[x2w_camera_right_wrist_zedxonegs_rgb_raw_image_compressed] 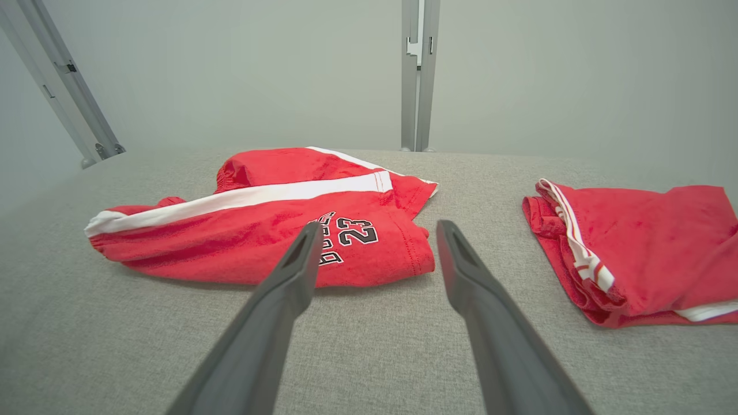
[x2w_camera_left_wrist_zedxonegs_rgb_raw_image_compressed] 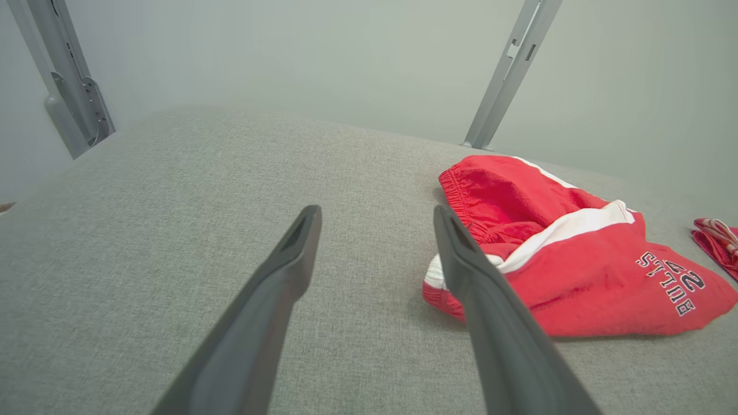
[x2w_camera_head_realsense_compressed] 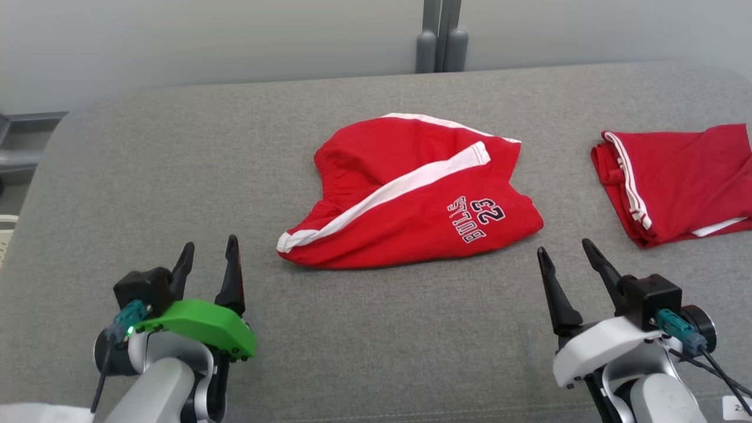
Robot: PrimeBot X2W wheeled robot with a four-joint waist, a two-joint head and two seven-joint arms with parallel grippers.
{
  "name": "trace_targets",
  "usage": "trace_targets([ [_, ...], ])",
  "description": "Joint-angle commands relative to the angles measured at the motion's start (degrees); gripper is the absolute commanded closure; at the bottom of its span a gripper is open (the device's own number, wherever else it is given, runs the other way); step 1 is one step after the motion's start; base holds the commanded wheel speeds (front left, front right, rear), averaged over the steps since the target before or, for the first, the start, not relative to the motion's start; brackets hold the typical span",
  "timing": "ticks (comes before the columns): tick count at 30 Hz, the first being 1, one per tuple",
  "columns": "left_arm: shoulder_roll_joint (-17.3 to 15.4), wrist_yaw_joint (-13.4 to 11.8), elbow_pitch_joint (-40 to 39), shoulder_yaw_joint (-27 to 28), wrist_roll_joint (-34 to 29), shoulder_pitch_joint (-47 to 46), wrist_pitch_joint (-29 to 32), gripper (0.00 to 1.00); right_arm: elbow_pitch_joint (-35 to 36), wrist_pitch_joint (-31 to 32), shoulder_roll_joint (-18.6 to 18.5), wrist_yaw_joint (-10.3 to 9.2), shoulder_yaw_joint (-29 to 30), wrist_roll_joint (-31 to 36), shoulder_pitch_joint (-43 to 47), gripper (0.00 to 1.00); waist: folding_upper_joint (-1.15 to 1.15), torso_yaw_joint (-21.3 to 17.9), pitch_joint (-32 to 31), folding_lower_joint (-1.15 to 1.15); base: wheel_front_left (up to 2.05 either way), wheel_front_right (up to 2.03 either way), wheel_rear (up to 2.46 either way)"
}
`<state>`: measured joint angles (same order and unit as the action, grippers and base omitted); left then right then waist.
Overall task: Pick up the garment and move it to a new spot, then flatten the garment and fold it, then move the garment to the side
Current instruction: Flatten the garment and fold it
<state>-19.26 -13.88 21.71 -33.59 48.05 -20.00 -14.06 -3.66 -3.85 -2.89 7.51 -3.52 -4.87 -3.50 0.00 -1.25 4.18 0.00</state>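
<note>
The garment [x2w_camera_head_realsense_compressed: 411,194] is a pair of red shorts with white side stripes and a "BULLS 23" print, lying crumpled in the middle of the grey cushion [x2w_camera_head_realsense_compressed: 176,176]. It also shows in the left wrist view, garment [x2w_camera_left_wrist_zedxonegs_rgb_raw_image_compressed: 576,271], and in the right wrist view, garment [x2w_camera_right_wrist_zedxonegs_rgb_raw_image_compressed: 259,230]. My left gripper [x2w_camera_head_realsense_compressed: 208,252] stands open at the lower left, apart from the cloth, with nothing between its fingers. My right gripper [x2w_camera_head_realsense_compressed: 567,252] is open at the lower right, just short of the shorts' near right corner. In the wrist views the left gripper [x2w_camera_left_wrist_zedxonegs_rgb_raw_image_compressed: 377,216] and right gripper [x2w_camera_right_wrist_zedxonegs_rgb_raw_image_compressed: 380,230] show spread fingers.
A second red garment [x2w_camera_head_realsense_compressed: 675,182] with white stripes lies folded at the right edge of the cushion, also seen as red garment [x2w_camera_right_wrist_zedxonegs_rgb_raw_image_compressed: 634,248]. Grey metal posts [x2w_camera_head_realsense_compressed: 440,35] rise behind the cushion against a pale wall. The cushion's left edge drops off near a metal frame [x2w_camera_head_realsense_compressed: 23,141].
</note>
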Motion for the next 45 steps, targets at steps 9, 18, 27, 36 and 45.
trace_targets([
  [9,0.3,-0.7,-11.0,8.5,-11.1,11.2,-1.1,0.00,-1.7,-1.1,0.0,-0.05,4.7,-2.3,2.5,0.00,0.00,2.8,-5.2,0.00,0.00,0.00,0.00],
  [18,1.1,4.6,-13.8,12.9,-17.3,18.6,-1.1,0.00,-4.2,-2.1,-0.1,-0.05,6.5,-4.1,2.7,0.00,0.00,3.4,-6.2,0.00,0.00,0.00,0.00],
  [27,1.9,8.5,-12.8,16.0,-19.8,22.6,-1.1,0.00,-7.3,-2.4,0.0,-0.05,6.6,-6.0,3.3,0.00,0.00,3.5,-6.6,0.00,0.00,0.00,0.00],
  [36,3.1,10.9,-11.5,17.1,-22.2,23.4,-1.1,0.00,-9.8,-0.1,-0.1,-0.05,5.9,-5.0,3.2,0.00,0.00,3.7,-6.7,0.00,0.00,0.00,0.00],
  [45,4.7,12.3,-10.3,18.2,-23.4,22.8,-1.1,0.00,-9.7,0.2,-0.1,-0.05,4.7,-5.4,2.5,0.00,0.00,3.3,-6.5,0.00,0.00,0.00,0.00],
])
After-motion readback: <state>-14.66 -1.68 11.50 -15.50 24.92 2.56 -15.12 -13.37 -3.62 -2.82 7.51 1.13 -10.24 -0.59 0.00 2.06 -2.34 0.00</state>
